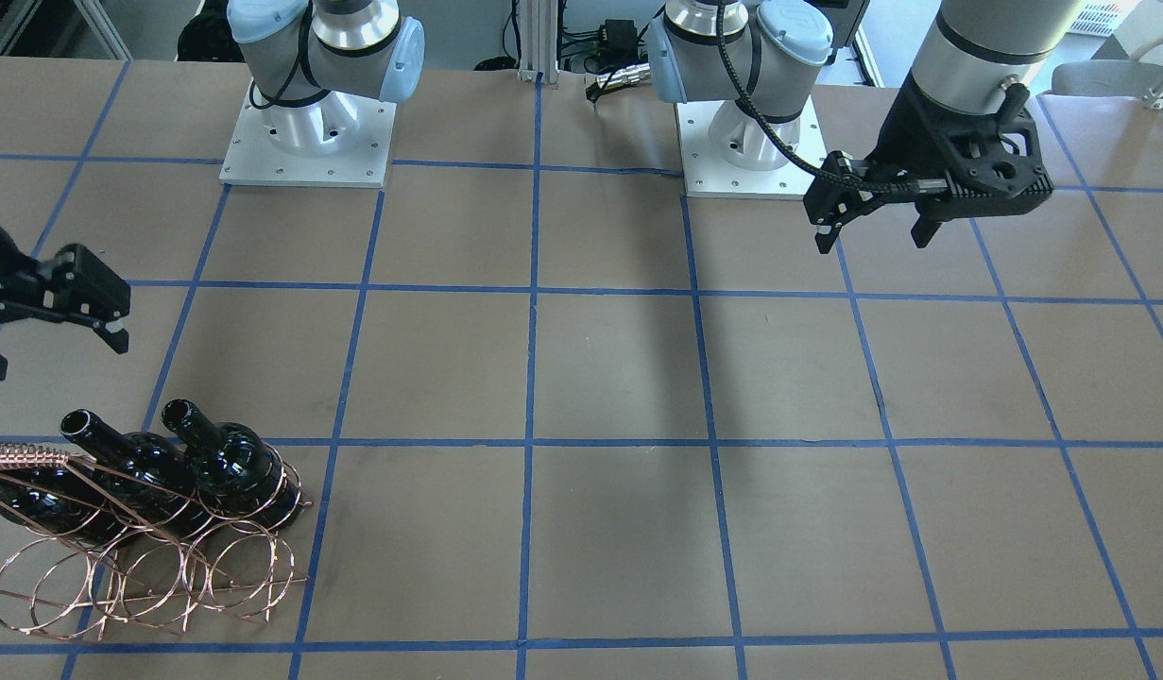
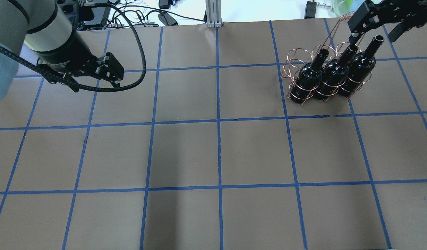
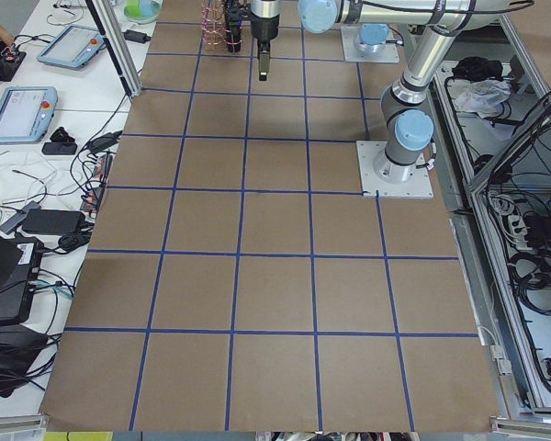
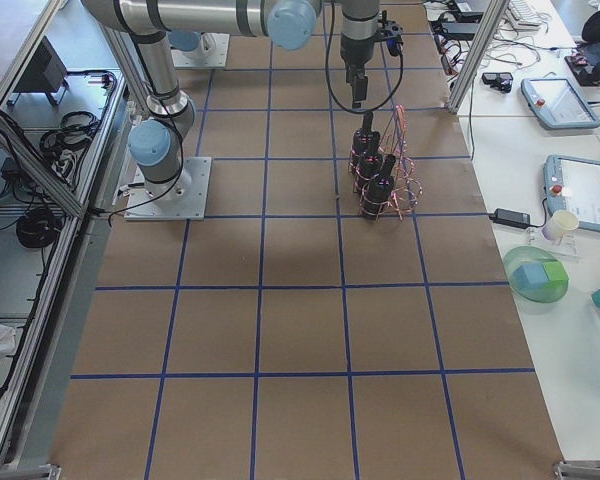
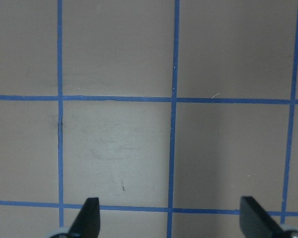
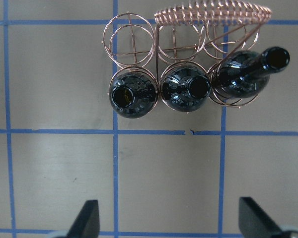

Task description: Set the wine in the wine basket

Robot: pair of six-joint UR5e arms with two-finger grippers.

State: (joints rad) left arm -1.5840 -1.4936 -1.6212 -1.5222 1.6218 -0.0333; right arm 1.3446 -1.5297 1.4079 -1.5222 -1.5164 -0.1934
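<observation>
Front-facing view: I have the wine basket (image 1: 156,581) at 8 o'clock on the table (image 1: 619,368), close to the edge. Three dark wine bottles stand in one row of its rings, the row on the robot's side: the inner bottle (image 1: 233,470), the middle bottle (image 1: 137,480), and the outer bottle (image 1: 38,505) under the twisted handle (image 1: 19,458). My right gripper (image 1: 52,348) hangs at 9 o'clock, apart from the bottles, with its jaws spread wide and empty. The left gripper (image 1: 872,236) hovers at 2 o'clock, well apart from everything, also spread and empty.

Overhead view: the basket and bottles sit at 2 o'clock. The right gripper overlaps the necks of the middle and outer bottles, but I can't read the height gap here. The left gripper is at 10 o'clock.

Exterior right view: the right gripper hangs at 12 o'clock of the bottle row.

Exterior left view: the basket is at 12 o'clock, too small to judge.

Left wrist view: the fingertips (image 5: 87,220) stand wide apart, with brown table and blue tape lines (image 5: 174,99) between them.

Right wrist view: the fingertips (image 6: 89,218) are spread at 6 o'clock. The three open bottle mouths face me at 12 o'clock, and the outer bottle's neck leans toward 3 o'clock.
</observation>
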